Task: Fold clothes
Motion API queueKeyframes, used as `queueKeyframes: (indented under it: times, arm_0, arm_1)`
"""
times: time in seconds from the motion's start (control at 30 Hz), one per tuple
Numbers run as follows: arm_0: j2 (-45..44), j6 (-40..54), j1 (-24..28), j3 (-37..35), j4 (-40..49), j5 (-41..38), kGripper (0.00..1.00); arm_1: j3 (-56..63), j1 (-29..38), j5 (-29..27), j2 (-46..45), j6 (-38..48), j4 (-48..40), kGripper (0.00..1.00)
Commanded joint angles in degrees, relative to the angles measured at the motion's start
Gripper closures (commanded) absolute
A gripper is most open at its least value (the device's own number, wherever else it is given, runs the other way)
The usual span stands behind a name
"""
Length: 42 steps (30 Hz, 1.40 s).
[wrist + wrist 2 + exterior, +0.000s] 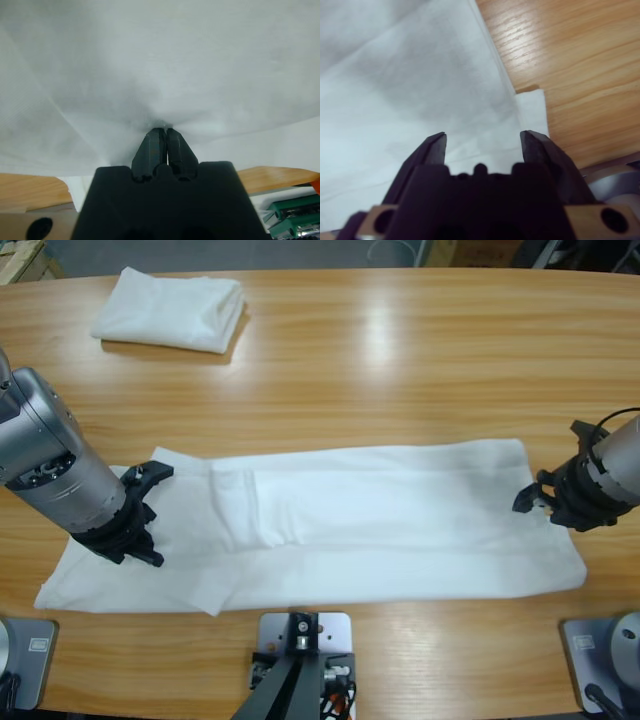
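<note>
Long wooden surface (400, 350), seen from above. Shirt (380, 525) spread flat along the near half, lengthwise left to right, sides folded in to make a long band. Far long edge straight, running from beside the left gripper to the right end; near long edge parallel to the surface's front edge, with a strip of bare wood between. Left end ragged: one corner poking out at lower left, a folded flap ending in a point at the near edge. Right end squarer, its near corner lying well right of the far one.

Left gripper (140, 515) down on the shirt's left end, fingers (162, 145) pressed together, cloth puckered at the tips and drawn into creases fanning outward; pinching the shirt. In the left wrist view, cloth fills nearly everything, with wood showing only at the lower corners.

Right gripper (540, 498) at the shirt's right edge, fingers (432, 147) spread wide apart, nothing between them but flat cloth below. In the right wrist view, shirt edge running diagonally with a small corner jutting onto bare wood.

Folded shirt (172, 308) at the far left, well apart from the spread one. Broad open wood across the middle and far right.
</note>
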Motion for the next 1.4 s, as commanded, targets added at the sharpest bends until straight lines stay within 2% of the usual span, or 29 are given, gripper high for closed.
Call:
queueKeyframes:
  times: [0.03, 0.6, 0.67, 0.73, 0.77, 0.83, 1.4]
  arm_0:
    - [3.04, -0.25, -0.52, 2.7, 0.57, -1.06, 1.0]
    - [3.01, -0.25, -0.52, 2.7, 0.66, -1.06, 1.0]
    - [3.09, -0.25, -0.52, 2.7, 0.66, -1.07, 1.0]
    - [3.01, -0.32, -0.52, 2.7, 0.66, -1.11, 1.0]
    - [3.08, -0.25, -0.52, 2.7, 0.64, -1.11, 1.0]
    - [3.09, -0.28, -0.52, 2.7, 0.64, -1.14, 1.0]
    - [3.01, -0.23, -0.52, 2.7, 0.66, -1.32, 1.0]
  arm_1:
    - [1.64, -0.42, 0.96, 3.26, 0.05, -1.14, 0.4]
    - [2.76, -4.74, 2.67, 7.25, 0.12, -4.41, 0.419]
    - [2.95, -4.74, 2.97, 7.13, -0.6, -4.94, 0.601]
    - [3.08, -4.74, 2.89, 6.55, -1.22, -5.2, 0.742]
    - [2.97, -4.74, 2.75, 6.19, -1.59, -5.15, 0.855]
    - [2.99, -4.74, 2.39, 5.81, -2.08, -5.15, 0.985]
    - [1.71, -1.93, -6.86, 3.05, 1.02, 2.04, 1.0]
